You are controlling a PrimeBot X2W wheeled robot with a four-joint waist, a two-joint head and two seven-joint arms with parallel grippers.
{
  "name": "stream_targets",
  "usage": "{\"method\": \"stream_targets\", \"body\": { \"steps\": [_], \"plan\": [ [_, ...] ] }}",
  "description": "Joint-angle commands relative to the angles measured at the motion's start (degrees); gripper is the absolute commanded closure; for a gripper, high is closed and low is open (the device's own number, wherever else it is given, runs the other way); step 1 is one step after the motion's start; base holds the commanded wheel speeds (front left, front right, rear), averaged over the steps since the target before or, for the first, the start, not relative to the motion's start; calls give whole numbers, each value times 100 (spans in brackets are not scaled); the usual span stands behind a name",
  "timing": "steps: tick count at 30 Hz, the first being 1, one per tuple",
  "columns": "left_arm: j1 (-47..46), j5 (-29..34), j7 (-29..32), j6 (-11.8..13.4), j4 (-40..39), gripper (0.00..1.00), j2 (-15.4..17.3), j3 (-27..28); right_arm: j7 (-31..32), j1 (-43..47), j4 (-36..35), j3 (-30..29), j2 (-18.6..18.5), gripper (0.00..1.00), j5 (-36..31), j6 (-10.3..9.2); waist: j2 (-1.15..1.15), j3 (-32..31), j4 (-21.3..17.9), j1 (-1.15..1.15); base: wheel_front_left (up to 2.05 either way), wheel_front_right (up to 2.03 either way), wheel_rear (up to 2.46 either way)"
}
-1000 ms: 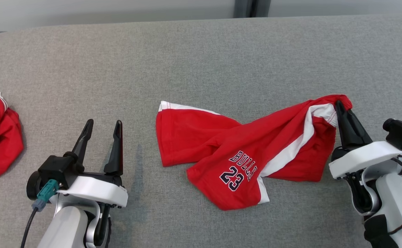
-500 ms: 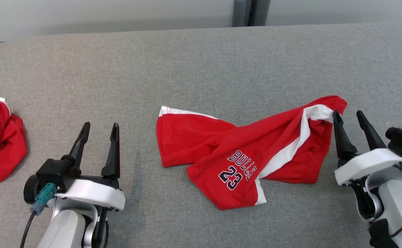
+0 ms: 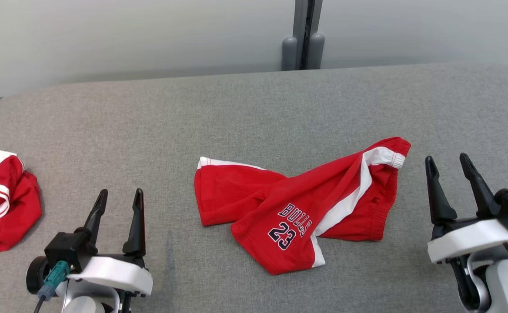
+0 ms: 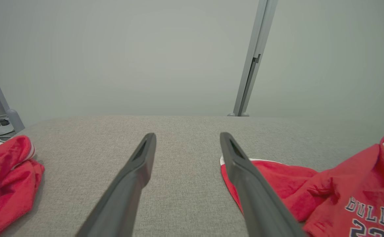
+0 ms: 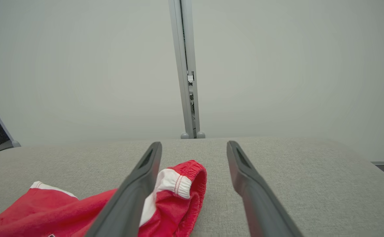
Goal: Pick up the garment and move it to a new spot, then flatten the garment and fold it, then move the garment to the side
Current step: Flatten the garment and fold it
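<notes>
The garment, red shorts with white side stripes and "BULLS 23" lettering, lies crumpled in the middle of the grey table. Its waistband corner rests on the cloth just beyond my right gripper's left finger. My right gripper stands open to the right of the garment, holding nothing. At the lower left my left gripper is open too, well apart from the garment's left leg.
A second red and white garment lies bunched at the table's left edge. A grey wall with a vertical post rises behind the table's far edge.
My right gripper opened and let go of the garment's waistband, which dropped onto the table, then drew back to the right. The head camera tilted up, shifting the whole picture down.
</notes>
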Motion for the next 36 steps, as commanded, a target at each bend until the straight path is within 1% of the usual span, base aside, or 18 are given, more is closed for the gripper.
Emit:
{"method": "stream_targets", "body": {
  "steps": [1,7,11,17,21,25,29,33,36],
  "plan": [
    [59,-26,-24,43,-34,0,28,18,53,132,-117,-42,9,0,-44,1,0,-74,-15,0,0,0,0],
    [294,-50,34,121,-109,0,16,-21,370,688,-685,-229,181,0,-217,1,0,-212,-12,0,0,0,0],
    [367,-77,69,176,-166,0,-2,-46,528,881,-951,-293,265,0,-263,1,0,-223,-23,0,0,0,0],
    [368,-49,182,76,-162,0,50,-175,645,974,-1154,-339,343,0,-254,1,0,-228,-26,0,0,0,0],
    [241,-54,364,-82,-210,0,3,-396,676,971,-1236,-338,371,0,-240,1,0,-186,-29,0,0,0,0],
    [120,-144,790,-358,-82,0,-190,-800,702,912,-1282,-286,385,0,-235,2,0,-78,-80,0,0,0,0],
    [22,-426,1323,-639,213,0,-436,-1150,705,837,-1293,-200,388,0,-212,1,0,55,-202,0,0,0,0],
    [-49,-819,1782,-757,576,0,-593,-1326,666,735,-1288,-123,381,0,-202,1,0,226,-382,0,0,0,0],
    [-180,-986,1881,-829,778,0,-652,-1384,643,684,-1285,-120,359,0,-183,1,0,351,-494,0,0,0,0]
  ]
}}
